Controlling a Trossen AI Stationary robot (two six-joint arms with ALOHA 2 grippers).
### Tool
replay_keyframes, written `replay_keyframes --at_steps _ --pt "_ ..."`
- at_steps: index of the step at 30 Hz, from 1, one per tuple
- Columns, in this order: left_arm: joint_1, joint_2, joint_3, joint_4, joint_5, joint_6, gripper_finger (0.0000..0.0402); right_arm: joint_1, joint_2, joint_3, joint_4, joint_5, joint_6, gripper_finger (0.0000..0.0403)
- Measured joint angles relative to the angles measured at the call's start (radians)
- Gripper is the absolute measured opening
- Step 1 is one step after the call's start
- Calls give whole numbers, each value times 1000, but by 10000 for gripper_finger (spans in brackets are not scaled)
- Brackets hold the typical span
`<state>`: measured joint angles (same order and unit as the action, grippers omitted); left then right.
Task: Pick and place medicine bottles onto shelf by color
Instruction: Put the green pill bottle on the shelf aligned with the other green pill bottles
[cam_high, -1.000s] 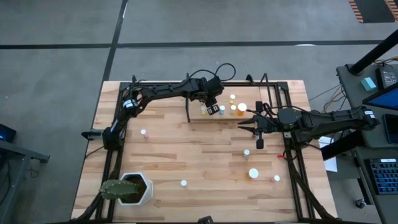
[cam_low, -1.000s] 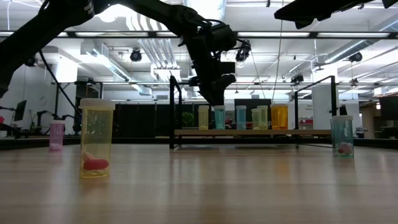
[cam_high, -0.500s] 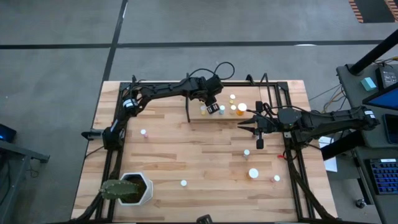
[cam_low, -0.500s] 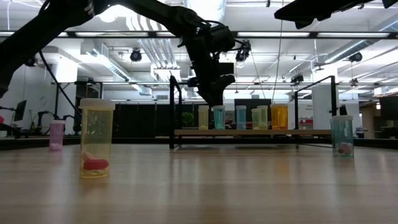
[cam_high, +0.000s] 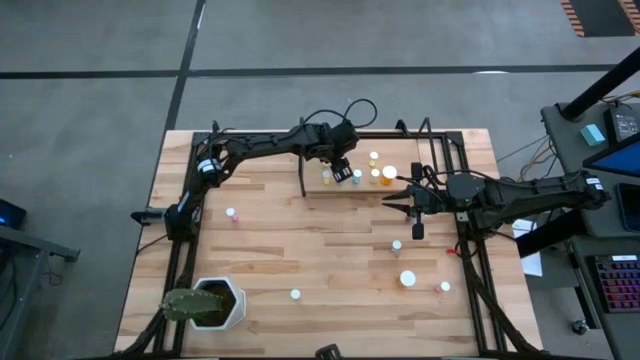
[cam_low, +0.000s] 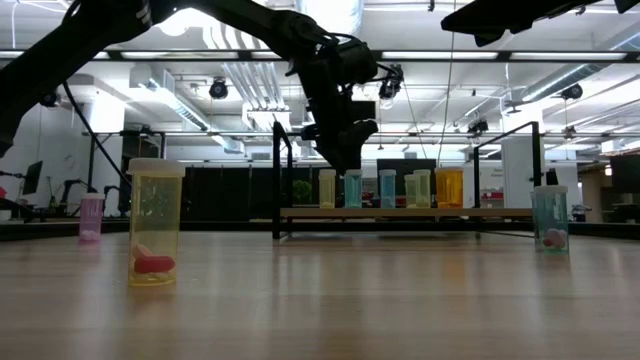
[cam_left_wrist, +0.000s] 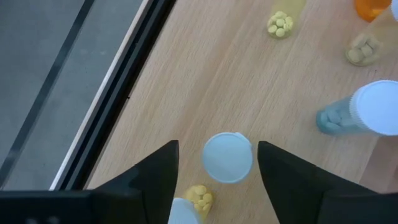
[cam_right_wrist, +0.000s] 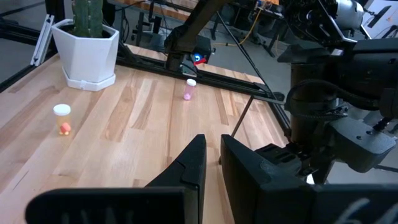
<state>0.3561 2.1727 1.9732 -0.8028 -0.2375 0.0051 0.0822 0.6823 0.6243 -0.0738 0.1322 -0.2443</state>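
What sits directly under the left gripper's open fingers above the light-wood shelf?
Under the left gripper, fingers open, a pale-capped bottle stands on the light-wood shelf. Its cap covers the body, so its colour cannot be seen. Beside it lies a cluster of yellow pills inside a clear bottle.

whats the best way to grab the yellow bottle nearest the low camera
The yellow bottle stands upright, alone on bare tabletop. Probably come straight down and close the fingers across its round body just under the cap; nothing crowds either side.
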Motion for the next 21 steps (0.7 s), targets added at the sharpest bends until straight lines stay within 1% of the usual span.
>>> replay_keyframes --at_steps 11,17,21 --pt "-2 -16 47 -58 -5 14 203 0 0 0 0 0 -2 38" --pt "-33 -117 47 -87 -6 26 203 0 0 0 1 0 -3 38" --pt "-111 -214 11 -83 -6 27 203 0 0 0 5 0 -3 38"
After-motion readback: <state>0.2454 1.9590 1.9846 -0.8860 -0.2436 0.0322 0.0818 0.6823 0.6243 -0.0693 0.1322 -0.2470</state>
